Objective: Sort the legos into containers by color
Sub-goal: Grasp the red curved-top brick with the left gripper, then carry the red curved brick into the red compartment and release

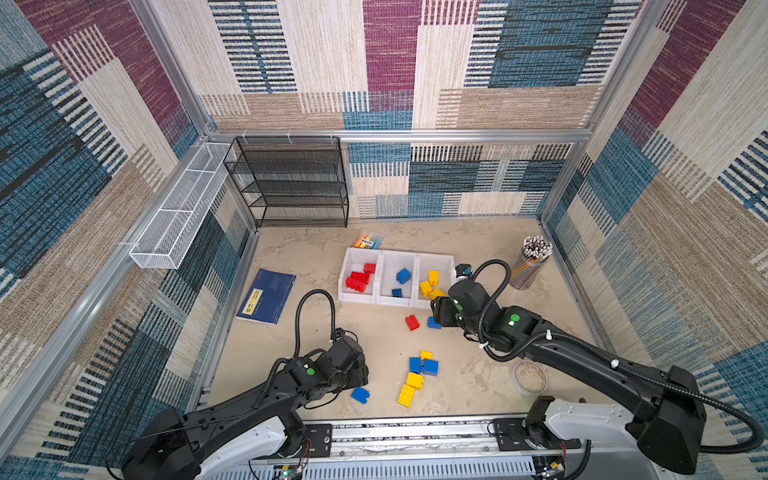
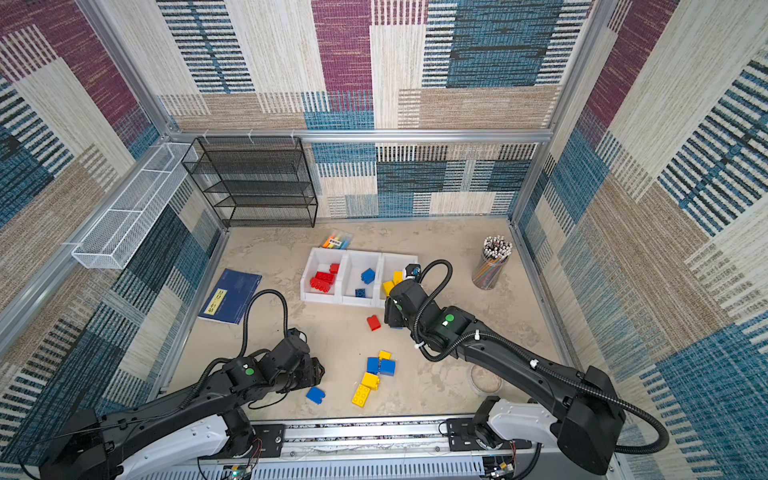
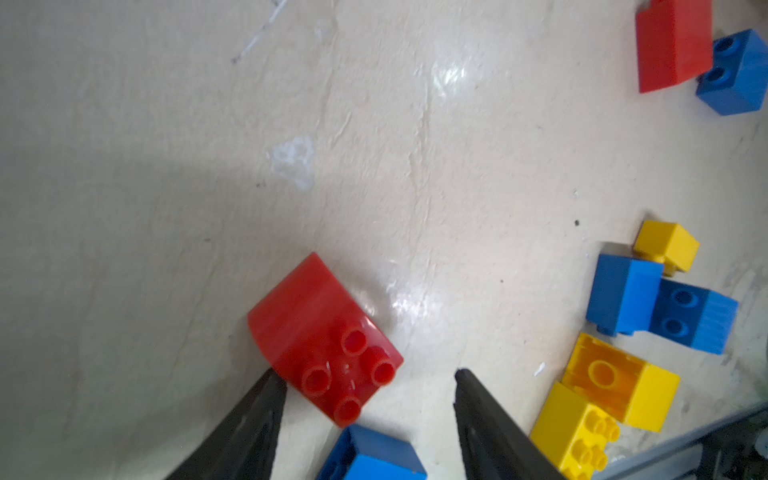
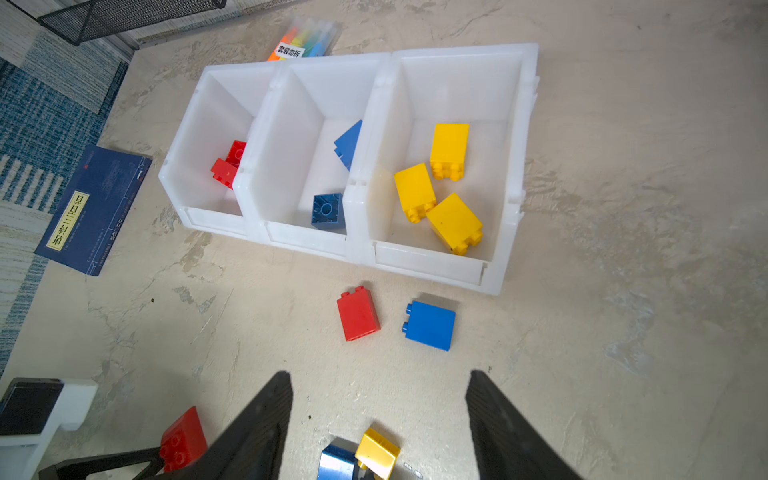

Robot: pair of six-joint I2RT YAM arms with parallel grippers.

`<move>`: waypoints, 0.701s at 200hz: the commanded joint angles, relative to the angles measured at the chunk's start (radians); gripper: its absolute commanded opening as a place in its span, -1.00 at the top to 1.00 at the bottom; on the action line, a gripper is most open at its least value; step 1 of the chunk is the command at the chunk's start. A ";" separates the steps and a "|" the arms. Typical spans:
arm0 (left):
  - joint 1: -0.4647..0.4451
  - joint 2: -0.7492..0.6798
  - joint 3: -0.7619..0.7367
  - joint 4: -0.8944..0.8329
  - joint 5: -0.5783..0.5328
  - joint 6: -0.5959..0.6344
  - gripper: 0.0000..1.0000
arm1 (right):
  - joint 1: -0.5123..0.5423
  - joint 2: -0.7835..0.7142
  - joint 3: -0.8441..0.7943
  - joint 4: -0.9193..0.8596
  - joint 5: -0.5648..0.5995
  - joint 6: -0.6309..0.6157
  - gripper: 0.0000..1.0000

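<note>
Three joined white containers (image 1: 379, 274) hold sorted legos: red in the left one, blue in the middle, yellow (image 4: 449, 149) in the right. In front of them lie a loose red brick (image 1: 412, 322) and a blue brick (image 1: 433, 323). My right gripper (image 4: 378, 374) hovers open and empty just short of these two. A mixed blue and yellow cluster (image 1: 419, 372) sits nearer the front. My left gripper (image 3: 365, 376) is open and low over the floor. A curved red brick (image 3: 324, 340) lies at its fingertips, ungripped, and a blue brick (image 3: 374, 457) lies between its fingers.
A blue book (image 1: 266, 296) lies left of the bins, with a marker pack (image 1: 369, 241) behind them. A pencil cup (image 1: 530, 266) stands at the right. A clear dish (image 1: 528, 376) sits under the right arm. A black mesh rack (image 1: 291, 183) and a white wire basket (image 1: 178, 212) line the back left.
</note>
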 commanded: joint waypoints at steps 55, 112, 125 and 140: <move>0.002 0.165 0.072 0.029 -0.032 0.099 -0.25 | 0.000 -0.037 -0.034 -0.012 0.007 0.050 -0.38; 0.002 0.261 0.096 0.042 -0.039 0.154 -0.03 | 0.000 -0.040 -0.046 -0.007 0.001 0.059 -0.37; 0.001 0.286 0.105 0.044 -0.032 0.164 0.06 | 0.001 -0.040 -0.049 -0.008 0.000 0.060 -0.37; 0.002 0.306 0.113 0.044 -0.030 0.175 0.14 | 0.001 -0.043 -0.052 -0.008 0.001 0.061 -0.36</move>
